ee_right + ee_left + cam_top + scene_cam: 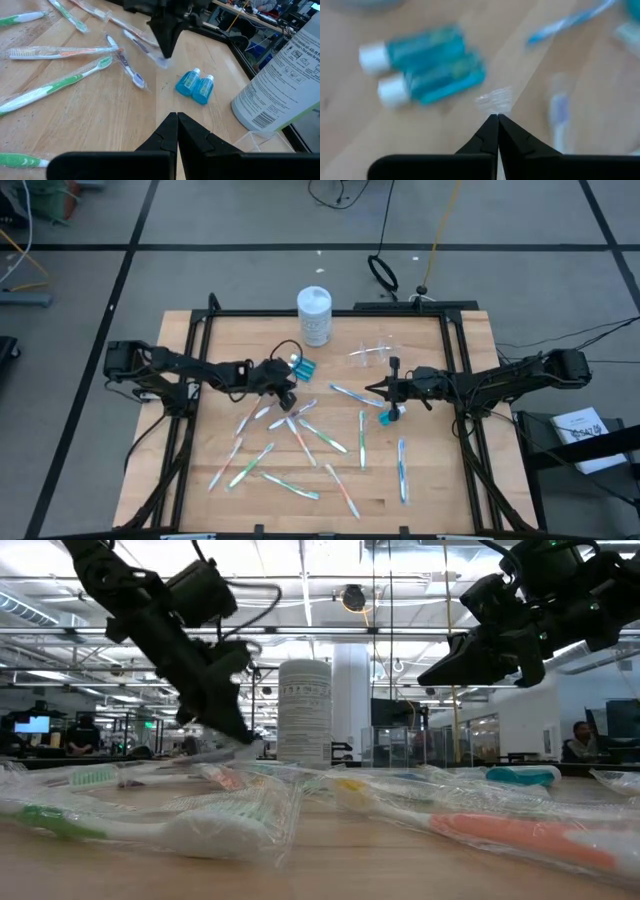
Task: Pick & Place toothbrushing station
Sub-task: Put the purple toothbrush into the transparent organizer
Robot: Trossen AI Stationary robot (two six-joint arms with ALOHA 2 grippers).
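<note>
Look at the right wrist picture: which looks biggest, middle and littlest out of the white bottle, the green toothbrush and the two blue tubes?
1. White bottle, though it sits nearer that camera and is cut off by the edge.
2. Green toothbrush, long but thin.
3. Two blue tubes, which look alike in size.

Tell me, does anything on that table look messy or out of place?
Yes. The toothbrushes lie scattered at all angles across the table, some crossing, rather than sorted. The clear divided box stands upright near the white canister.

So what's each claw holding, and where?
Left claw pinches a wrapped toothbrush by its wrapper's end, it seems; right claw is shut on nothing.
</note>
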